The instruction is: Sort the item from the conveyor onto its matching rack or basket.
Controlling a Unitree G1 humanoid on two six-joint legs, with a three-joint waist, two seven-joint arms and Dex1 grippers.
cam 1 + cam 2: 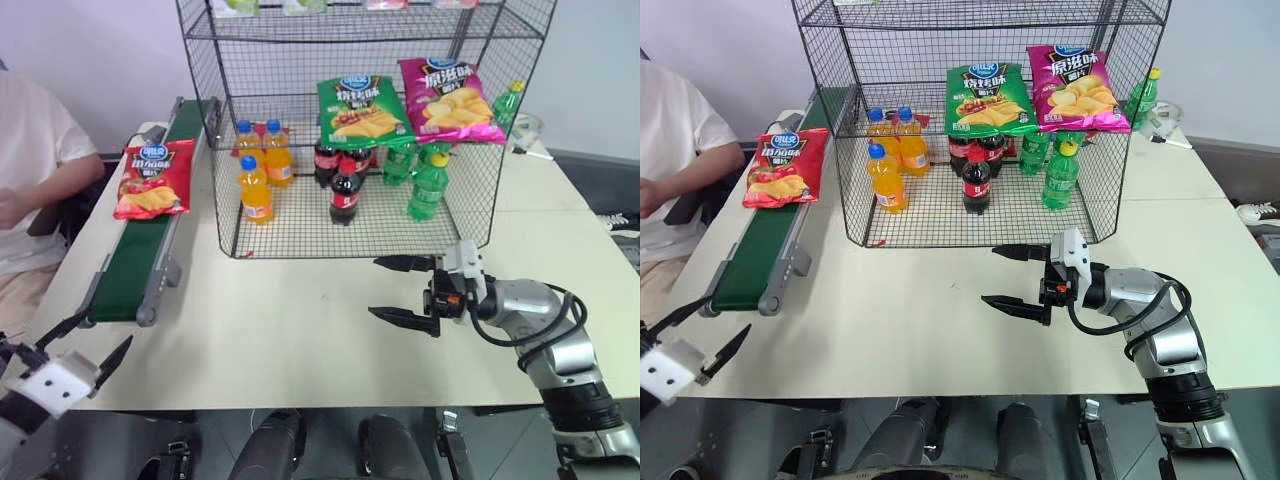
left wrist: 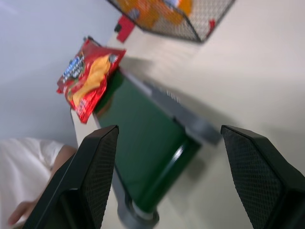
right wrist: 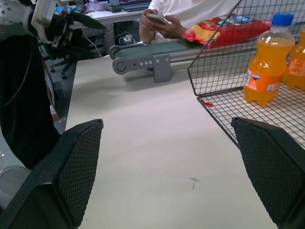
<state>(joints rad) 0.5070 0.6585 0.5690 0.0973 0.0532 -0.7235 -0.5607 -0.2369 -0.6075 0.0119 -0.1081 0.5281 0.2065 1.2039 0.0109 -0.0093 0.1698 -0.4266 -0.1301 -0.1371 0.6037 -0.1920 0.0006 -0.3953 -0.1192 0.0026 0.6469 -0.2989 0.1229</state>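
One red chip bag (image 1: 153,178) is seen lying flat on the dark-green conveyor (image 1: 140,262), roughly midway along the belt and well short of the near end roller. It is untouched by either gripper, so nothing of the sort is judged done: pick-up, carry and placement all remain. On the slanted shelf of the black wire rack (image 1: 215,140), a green chip bag (image 1: 363,110) and a pink chip bag (image 1: 448,100) are set side by side, and the space to their left is judged free for the red one. Below them, bottles stand on the rack floor. The left gripper (image 1: 82,352) is held low near the bench (image 1: 300,330) edge, beside the conveyor's near end, jaws wide apart and empty. The right gripper (image 1: 405,290) is held over the bench before the rack, jaws likewise spread, nothing held. A person in a white shirt (image 1: 35,160) sits beside the conveyor.
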